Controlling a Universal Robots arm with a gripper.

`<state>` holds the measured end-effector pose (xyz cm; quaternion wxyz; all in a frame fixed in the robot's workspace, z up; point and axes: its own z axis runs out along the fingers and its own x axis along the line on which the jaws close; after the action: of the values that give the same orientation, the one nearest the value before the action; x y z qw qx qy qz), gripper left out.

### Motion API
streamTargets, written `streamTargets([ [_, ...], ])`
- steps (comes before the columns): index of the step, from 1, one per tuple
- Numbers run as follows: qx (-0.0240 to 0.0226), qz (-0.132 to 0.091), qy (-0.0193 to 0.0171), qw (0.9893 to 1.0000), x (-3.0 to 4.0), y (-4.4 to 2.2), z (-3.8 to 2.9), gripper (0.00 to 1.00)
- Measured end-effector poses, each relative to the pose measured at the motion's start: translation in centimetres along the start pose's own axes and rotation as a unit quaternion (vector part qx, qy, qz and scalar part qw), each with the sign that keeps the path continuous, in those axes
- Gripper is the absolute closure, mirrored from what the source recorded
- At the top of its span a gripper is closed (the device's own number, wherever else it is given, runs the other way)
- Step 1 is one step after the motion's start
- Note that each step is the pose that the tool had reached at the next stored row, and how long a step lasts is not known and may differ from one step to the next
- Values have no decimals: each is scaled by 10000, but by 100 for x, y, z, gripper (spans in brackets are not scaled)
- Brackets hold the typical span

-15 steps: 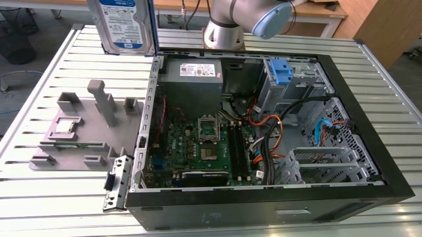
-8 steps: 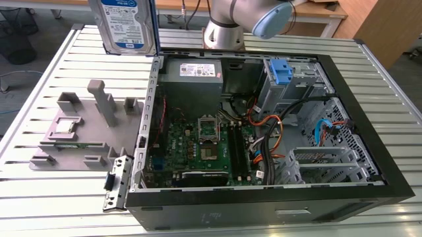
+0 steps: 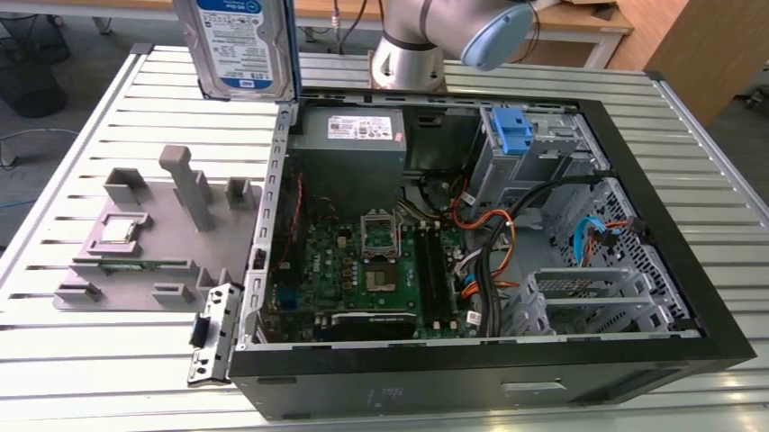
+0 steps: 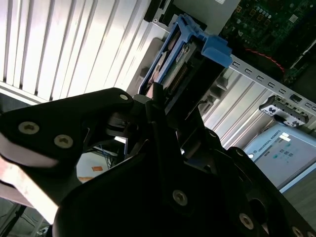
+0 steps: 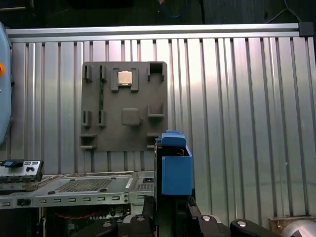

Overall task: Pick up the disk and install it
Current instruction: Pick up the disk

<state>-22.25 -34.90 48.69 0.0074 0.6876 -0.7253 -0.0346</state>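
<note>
Disk (image 3: pixel 240 45) in my grasp, hanging upright and clear above the slatted metal table (image 3: pixel 108 108), its white-and-blue label turned toward the exterior camera. In that view it is near the far corner of the open computer case (image 3: pixel 673 270), on the exterior view's left, with my arm (image 3: pixel 420 45) just beside it on the exterior view's right.

My jaws are pinched on the disk. In the second wrist view my gripper (image 4: pixel 173 98) clamps the disk (image 4: pixel 180 64), which is seen edge-on, and its blue carrier (image 4: pixel 215 49) projects beyond my black linkage. In the first wrist view the blue carrier (image 5: pixel 176 170) stands out from my gripper (image 5: pixel 173 217), with table slats behind it and the case's perforated metal edge (image 5: pixel 84 185) close alongside.

A grey fixture plate (image 3: pixel 157 261) lies on the table beside the case, on the exterior view's left. Upright posts rise from it and a small square chip (image 3: pixel 117 232) sits in one of its pockets. The first wrist view shows the same plate (image 5: pixel 123 106) and chip (image 5: pixel 127 78) from above.

Inside the case I can see the green motherboard (image 3: pixel 373 261), the grey power supply (image 3: pixel 348 135) at the far wall, and a separate blue bracket (image 3: pixel 511 130) seated in the drive cage on the exterior view's right
</note>
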Motion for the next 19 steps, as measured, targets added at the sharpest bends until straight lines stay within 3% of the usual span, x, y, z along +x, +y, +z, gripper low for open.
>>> streamTargets([
  [19,-6,0,1,10000,-17,-303,-17,65],
])
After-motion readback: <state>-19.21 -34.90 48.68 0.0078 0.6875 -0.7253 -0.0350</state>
